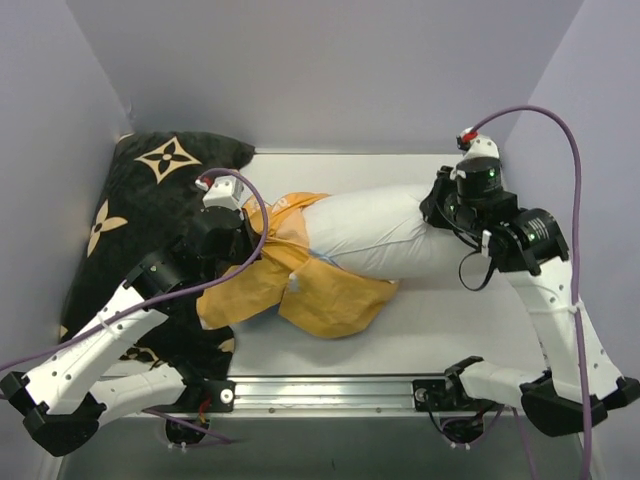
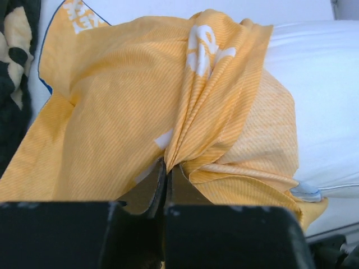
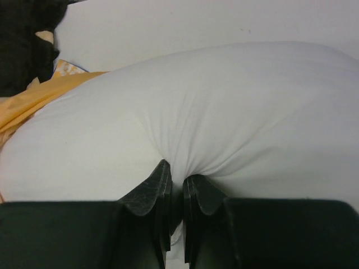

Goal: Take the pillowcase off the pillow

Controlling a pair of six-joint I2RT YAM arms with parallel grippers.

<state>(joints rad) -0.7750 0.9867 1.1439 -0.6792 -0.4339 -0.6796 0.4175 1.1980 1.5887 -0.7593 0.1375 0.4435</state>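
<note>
White pillow [image 1: 385, 235] mostly bared; pillowcase [image 1: 330, 300] bunched around only its left end. Left end effector [image 2: 168, 166] pinches pillowcase, right end effector [image 3: 176, 175] pinches pillow.

Black cushion [image 1: 150, 205] (beige flower motifs) lies at left.

Soft, even overhead light, faint shadows; dark, blurred fingers [image 3: 148, 196] in wrist views.

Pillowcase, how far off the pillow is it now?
Mostly done: most of the white pillow lies bare, the orange pillowcase bunched around its left end. In hand: left pincer pinches the case, right pincer pinches the pillow. Left: pulling the last covered end free.
</note>
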